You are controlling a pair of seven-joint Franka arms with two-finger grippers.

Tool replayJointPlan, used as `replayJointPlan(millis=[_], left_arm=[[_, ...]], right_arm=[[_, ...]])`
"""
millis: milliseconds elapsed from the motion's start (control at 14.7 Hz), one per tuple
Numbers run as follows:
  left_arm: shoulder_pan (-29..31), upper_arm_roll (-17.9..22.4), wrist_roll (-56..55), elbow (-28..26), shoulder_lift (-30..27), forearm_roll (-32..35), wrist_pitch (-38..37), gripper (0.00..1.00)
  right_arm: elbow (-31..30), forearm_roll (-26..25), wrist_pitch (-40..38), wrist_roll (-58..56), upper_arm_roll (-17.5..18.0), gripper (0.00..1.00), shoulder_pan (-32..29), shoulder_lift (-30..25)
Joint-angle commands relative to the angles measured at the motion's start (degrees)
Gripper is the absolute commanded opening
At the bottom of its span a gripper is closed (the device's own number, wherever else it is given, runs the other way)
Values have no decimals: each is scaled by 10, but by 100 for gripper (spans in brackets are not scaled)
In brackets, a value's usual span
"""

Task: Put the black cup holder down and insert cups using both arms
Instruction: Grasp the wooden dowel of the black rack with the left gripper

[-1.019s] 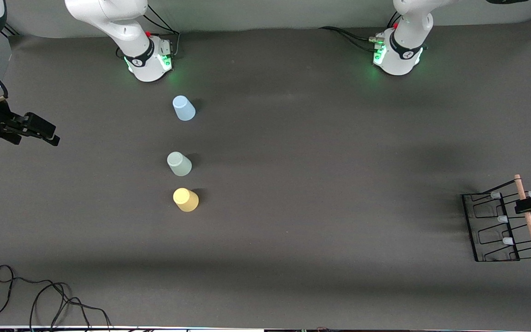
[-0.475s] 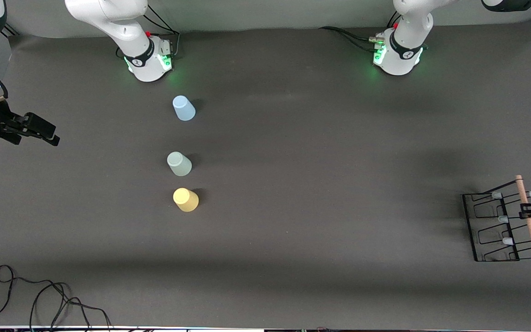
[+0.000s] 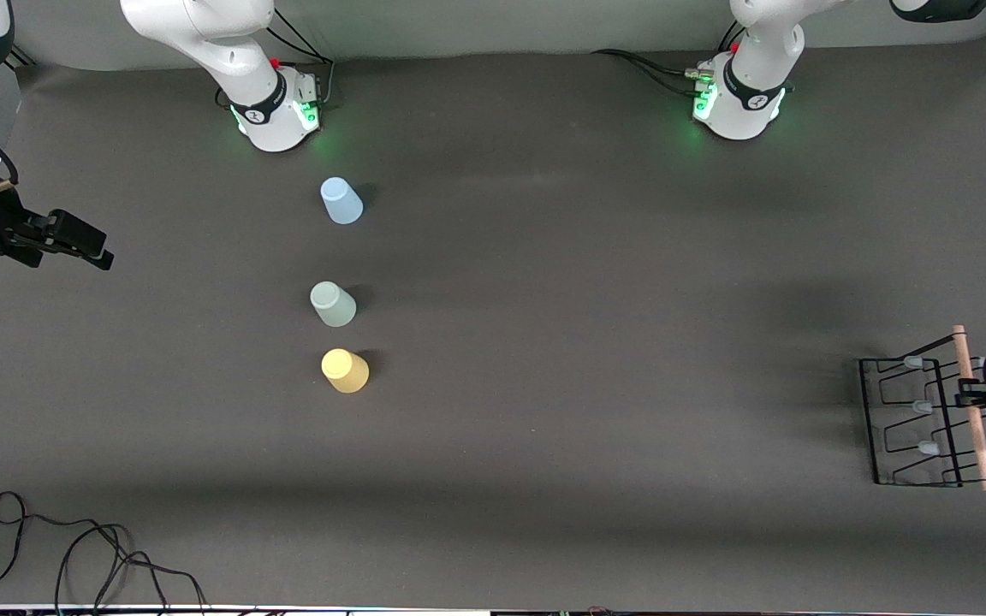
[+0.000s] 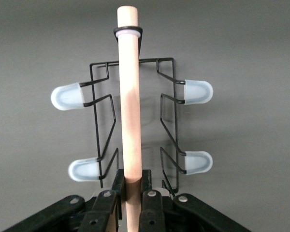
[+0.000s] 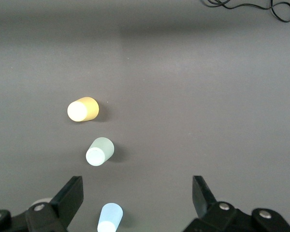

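The black cup holder (image 3: 929,421) had its wooden rod (image 4: 128,121) pinched between the closed left gripper (image 4: 130,191) fingers, at the table's (image 3: 596,342) left-arm edge. The right gripper (image 5: 137,198) waited spread wide above the cups (image 3: 339,301).

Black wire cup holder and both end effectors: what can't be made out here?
- Black wire cup holder with wooden rod: left wrist view shows four of its prongs; the left end effector covers the rest.
- Front view: frame edge cuts off the left end effector.
- Right end effector: right wrist view's edge crops its open fingers.
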Motion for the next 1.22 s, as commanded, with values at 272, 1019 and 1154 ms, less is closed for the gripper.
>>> replayJointPlan(millis=[272,1019,1154], left_arm=[[-150,6,-157,-39,-95,-1,-71,0],[-340,6,-408,-68,-135,1,-128,0],[-361,6,-431,-67,-132,-1,-118,0]], right_arm=[[16,-3,-13,-14,2,100,-4,8],[16,-3,-17,-14,2,100,-5,8],[16,-3,-18,-14,2,100,-5,9]])
